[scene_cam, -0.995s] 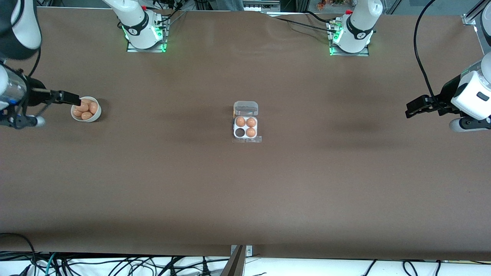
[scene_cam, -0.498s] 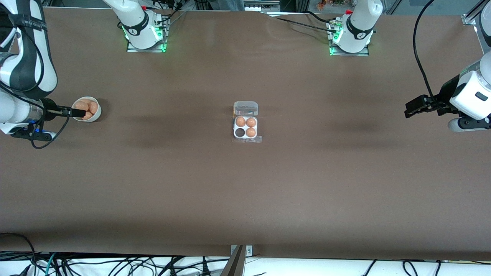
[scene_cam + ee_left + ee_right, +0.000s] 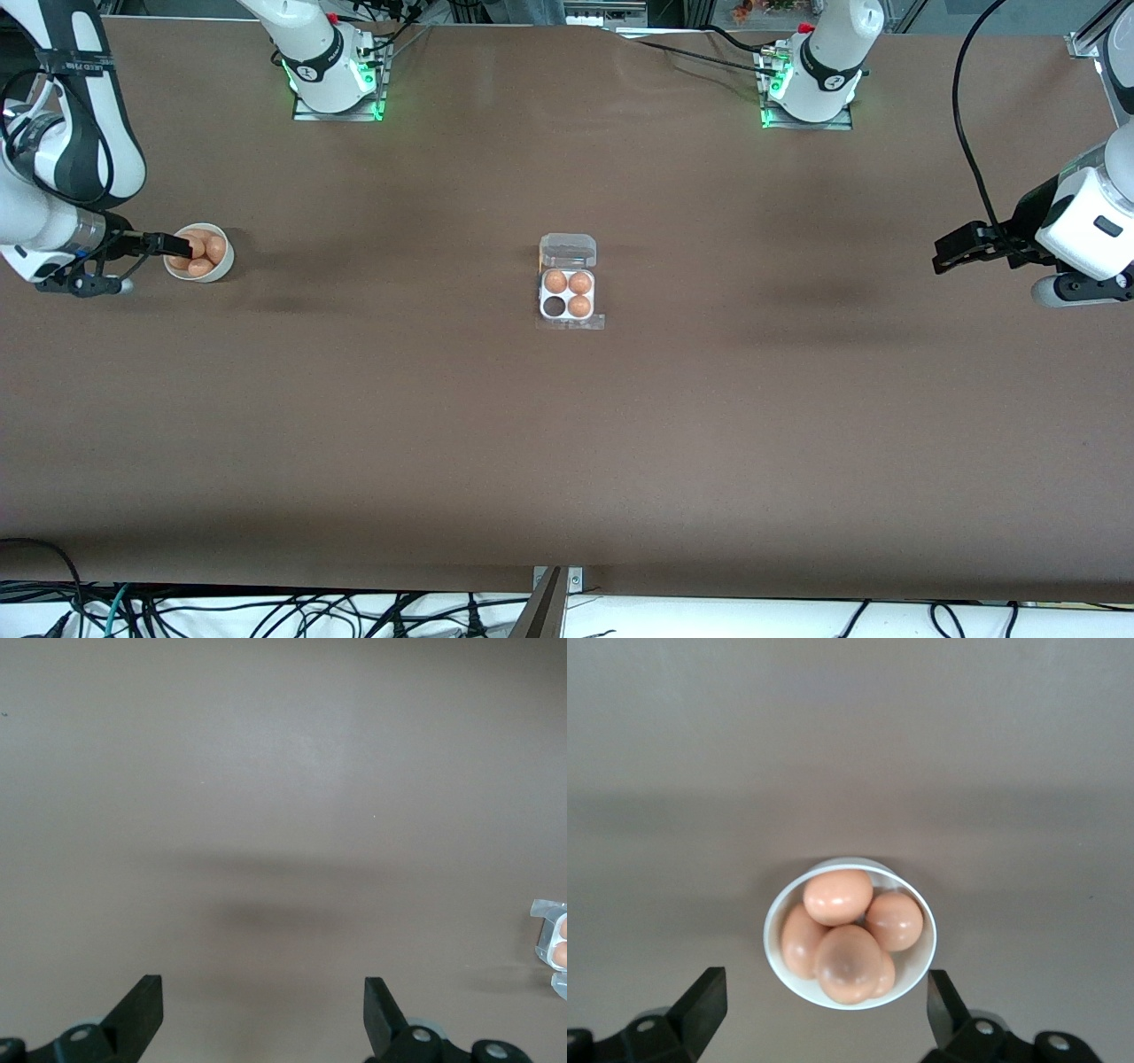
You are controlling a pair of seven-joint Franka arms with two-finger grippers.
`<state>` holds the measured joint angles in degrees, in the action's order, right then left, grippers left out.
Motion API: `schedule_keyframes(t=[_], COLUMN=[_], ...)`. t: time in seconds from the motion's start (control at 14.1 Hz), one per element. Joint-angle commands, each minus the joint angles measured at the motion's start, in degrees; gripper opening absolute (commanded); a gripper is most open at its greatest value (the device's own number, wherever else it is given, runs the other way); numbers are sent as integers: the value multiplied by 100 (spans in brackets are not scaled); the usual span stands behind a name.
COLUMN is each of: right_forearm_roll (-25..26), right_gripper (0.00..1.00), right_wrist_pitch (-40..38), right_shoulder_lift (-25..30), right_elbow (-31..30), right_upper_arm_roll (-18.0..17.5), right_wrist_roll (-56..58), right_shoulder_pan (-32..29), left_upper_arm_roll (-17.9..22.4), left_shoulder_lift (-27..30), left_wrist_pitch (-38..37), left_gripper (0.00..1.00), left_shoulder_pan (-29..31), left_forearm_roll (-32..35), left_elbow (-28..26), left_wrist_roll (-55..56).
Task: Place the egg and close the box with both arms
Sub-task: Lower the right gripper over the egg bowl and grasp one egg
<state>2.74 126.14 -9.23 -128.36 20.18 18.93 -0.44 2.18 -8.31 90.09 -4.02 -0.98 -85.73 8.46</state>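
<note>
Front view: lid-open box (image 3: 568, 294), hinge toward the arms' bases.

- Eggs in the box (image 3: 568, 295): three, with one cell empty.
- Eggs in the white bowl (image 3: 849, 946): at least four visible.
- Grippers: two.

Bare table (image 3: 567, 443) around box (image 3: 568, 292); lid (image 3: 568, 250) open.

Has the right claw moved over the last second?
Yes. The right claw, open, has come down toward the table, still over the rim of the white bowl of eggs.
</note>
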Motion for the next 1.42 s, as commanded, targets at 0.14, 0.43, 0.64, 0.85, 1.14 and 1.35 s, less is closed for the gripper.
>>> schedule_keyframes(t=[0.14, 0.43, 0.64, 0.85, 1.14, 1.35], right_forearm_roll=[69, 69, 78, 78, 78, 78], right_gripper=[100, 100, 100, 98, 71, 65], right_wrist_pitch=[481, 719, 719, 666, 666, 666], right_shoulder_lift=[204, -70, -166, -184, -281, -324], right_elbow=[-532, -532, -524, -524, -515, -506], right_upper_arm_roll=[188, 188, 179, 170, 162, 153], right_wrist_roll=[489, 832, 858, 876, 876, 867], right_shoulder_pan=[9, 9, 18, 35, 35, 35], left_upper_arm_roll=[11, 11, 11, 11, 11, 11], left_shoulder_lift=[-12, -12, -12, -21, -56, -65], left_wrist_pitch=[-53, -53, -53, -53, -53, -62], left_gripper=[100, 100, 100, 100, 100, 100], left_shoulder_pan=[-3, -3, -3, 6, 6, 6], left_forearm_roll=[-61, -61, -61, -61, -69, -69], left_elbow=[47, 30, 21, 21, 21, 12], left_wrist_roll=[-134, -125, -134, -134, -134, -134])
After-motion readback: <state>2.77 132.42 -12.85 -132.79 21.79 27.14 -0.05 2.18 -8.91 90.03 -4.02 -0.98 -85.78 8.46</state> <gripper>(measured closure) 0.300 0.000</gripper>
